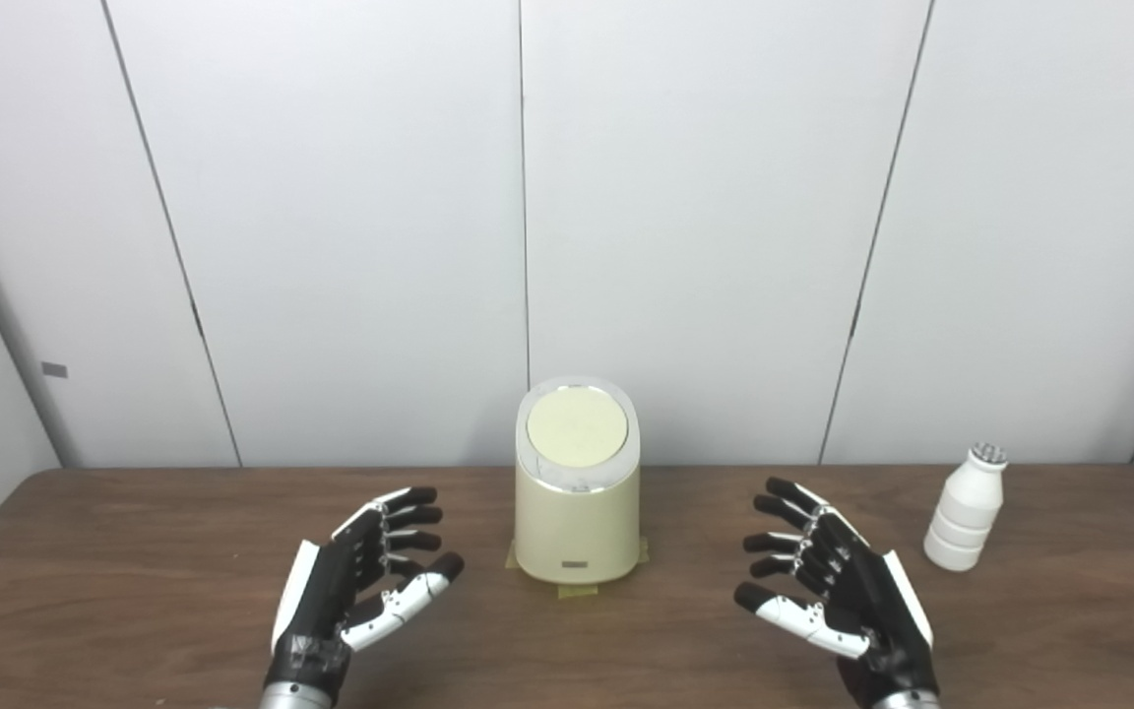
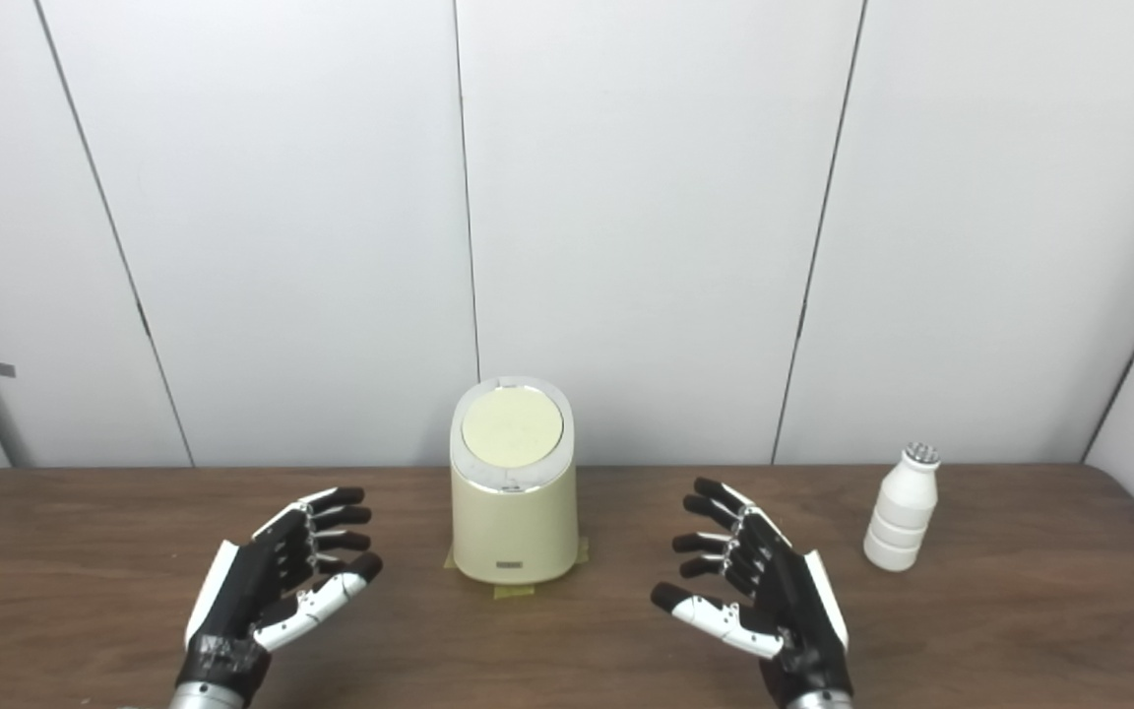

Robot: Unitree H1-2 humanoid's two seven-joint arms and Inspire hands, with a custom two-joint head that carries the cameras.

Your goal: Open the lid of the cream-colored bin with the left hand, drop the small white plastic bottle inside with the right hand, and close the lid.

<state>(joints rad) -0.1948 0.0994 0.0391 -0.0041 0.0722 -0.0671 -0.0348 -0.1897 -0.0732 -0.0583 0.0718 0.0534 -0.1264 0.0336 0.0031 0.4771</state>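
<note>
The left hand (image 1: 360, 581) is released, fingers spread, holding nothing. One cream bin (image 1: 577, 502) stands upright just right of and beyond it, its one lid (image 1: 577, 430) shut. The right hand (image 1: 828, 591) is likewise released. One white bottle (image 1: 966, 512) stands upright, right of and slightly beyond that hand, nearer to it than to the left hand.

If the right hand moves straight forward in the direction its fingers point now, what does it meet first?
The right hand points up and slightly left in the picture, toward the bin. It would probably pass the bin's right side and reach the wall; depth is unclear. The bottle stays off to its right.
</note>
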